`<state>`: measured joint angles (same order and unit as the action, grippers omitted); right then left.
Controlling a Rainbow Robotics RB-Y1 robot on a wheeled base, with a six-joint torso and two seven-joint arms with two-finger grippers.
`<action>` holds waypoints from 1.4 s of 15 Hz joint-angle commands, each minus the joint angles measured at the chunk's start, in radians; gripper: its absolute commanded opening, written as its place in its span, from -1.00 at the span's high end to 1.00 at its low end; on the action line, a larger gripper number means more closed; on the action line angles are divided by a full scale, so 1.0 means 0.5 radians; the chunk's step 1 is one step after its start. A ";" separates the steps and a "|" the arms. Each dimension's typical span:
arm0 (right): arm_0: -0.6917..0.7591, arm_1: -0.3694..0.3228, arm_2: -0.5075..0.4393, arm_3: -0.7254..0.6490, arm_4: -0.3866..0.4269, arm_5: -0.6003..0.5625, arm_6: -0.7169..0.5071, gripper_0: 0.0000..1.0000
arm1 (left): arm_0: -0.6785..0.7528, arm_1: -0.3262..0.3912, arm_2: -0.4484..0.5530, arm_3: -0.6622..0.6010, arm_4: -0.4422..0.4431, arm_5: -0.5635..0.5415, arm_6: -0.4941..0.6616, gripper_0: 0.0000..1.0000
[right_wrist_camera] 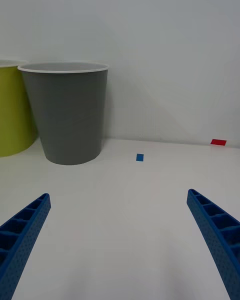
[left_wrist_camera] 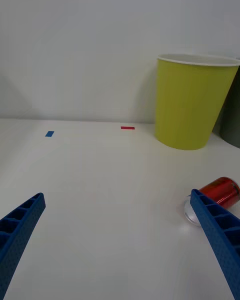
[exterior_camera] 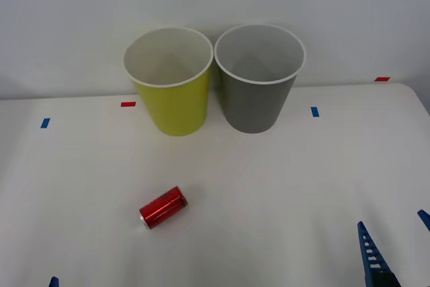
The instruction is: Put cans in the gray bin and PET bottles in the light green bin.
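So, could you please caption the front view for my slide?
Red can lying on the white table before the light green bin and gray bin.

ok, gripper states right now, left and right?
Left gripper: open, holding nothing; red can lies just beyond one finger.
Right gripper: open, holding nothing.

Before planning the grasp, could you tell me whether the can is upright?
No, the can lies on its side on the table.
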<state>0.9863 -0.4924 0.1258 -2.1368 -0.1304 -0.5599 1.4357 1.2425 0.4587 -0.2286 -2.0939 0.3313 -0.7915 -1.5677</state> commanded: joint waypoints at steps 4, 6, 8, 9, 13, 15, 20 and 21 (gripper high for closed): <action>0.000 0.000 0.000 0.000 0.000 0.000 0.000 -0.89 | 0.000 0.000 0.000 0.000 0.000 0.000 0.000 -1.00; 0.000 0.000 0.000 0.000 0.000 0.000 0.000 -0.89 | 0.000 0.000 0.000 0.000 0.000 0.000 0.000 -1.00; 0.000 0.000 0.000 0.000 0.000 0.000 0.000 -0.89 | 0.000 0.000 0.000 0.000 0.000 0.000 0.000 -1.00; 0.000 0.000 0.000 0.000 0.000 0.000 0.000 -0.89 | 0.000 0.000 0.000 0.000 0.000 0.000 0.000 -1.00; 0.000 0.000 0.000 0.000 0.000 0.000 0.000 -0.90 | 0.000 0.000 0.000 0.000 0.000 0.000 0.000 -1.00; 0.000 0.000 0.000 0.000 0.000 0.000 0.000 -0.90 | -0.055 -0.012 -0.012 0.071 -0.003 0.034 0.000 -1.00; 0.000 0.000 0.000 0.000 0.000 0.000 0.000 -0.89 | -0.141 0.184 0.015 0.104 -0.009 0.095 -0.009 -1.00; 0.000 0.000 0.000 0.000 0.000 0.000 0.000 -0.90 | -0.181 0.273 0.015 0.104 -0.012 0.126 -0.015 -1.00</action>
<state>0.9864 -0.4924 0.1258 -2.1368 -0.1304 -0.5599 1.4358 1.1701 0.5570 -0.2213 -2.0418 0.3268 -0.7462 -1.5722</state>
